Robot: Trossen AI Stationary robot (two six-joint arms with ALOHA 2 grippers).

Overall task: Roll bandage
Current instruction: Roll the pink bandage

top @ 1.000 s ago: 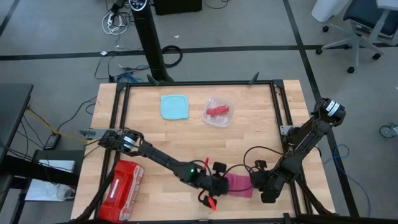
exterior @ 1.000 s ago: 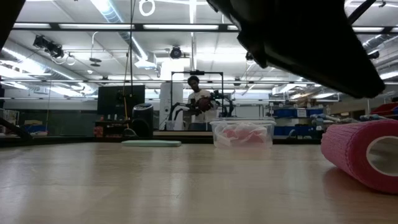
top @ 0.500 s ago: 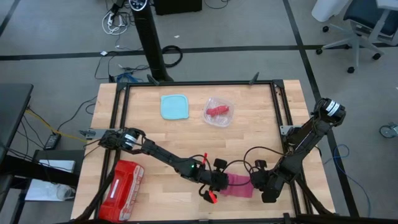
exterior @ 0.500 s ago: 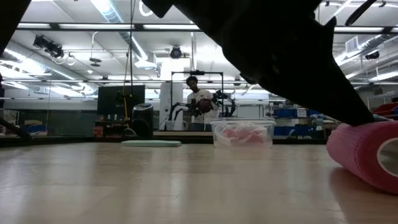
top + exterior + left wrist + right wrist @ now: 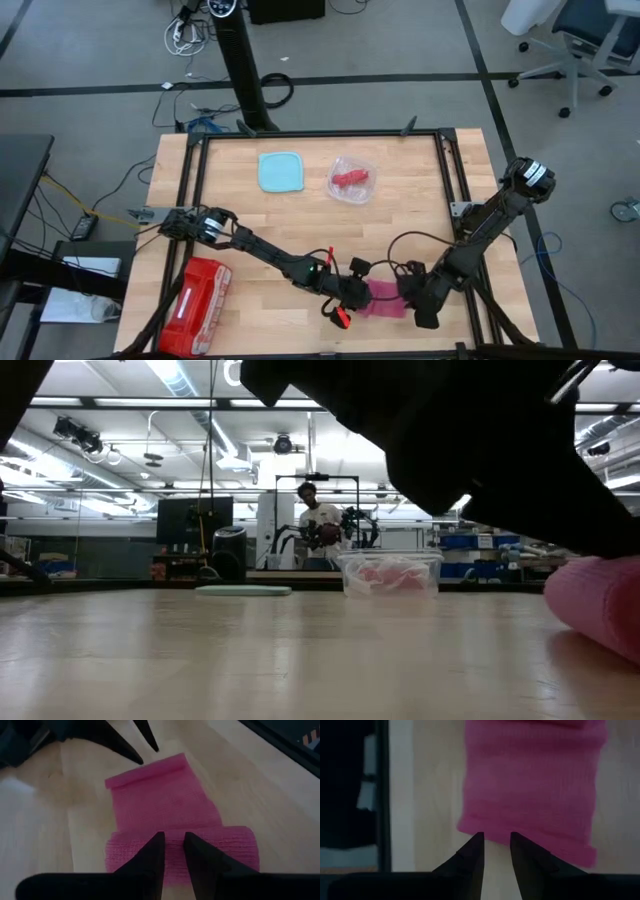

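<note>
The pink soft fabric bandage [image 5: 385, 298] lies near the front edge of the wooden surface [image 5: 420, 190], partly rolled. The left gripper [image 5: 172, 851] rests on the roll, jaws narrowly apart, clamping nothing. The right gripper [image 5: 496, 844], jaws likewise, sits at the flat tail's edge. Roll evenly toward the tail; keep edges aligned.

Your left gripper [image 5: 362, 293] sits low at one end of the bandage [image 5: 384, 298], fingers [image 5: 152, 851] narrowly parted with tips on its rolled part. Your right gripper [image 5: 412, 300] faces it from the opposite end, fingers [image 5: 474, 849] equally close.
</note>
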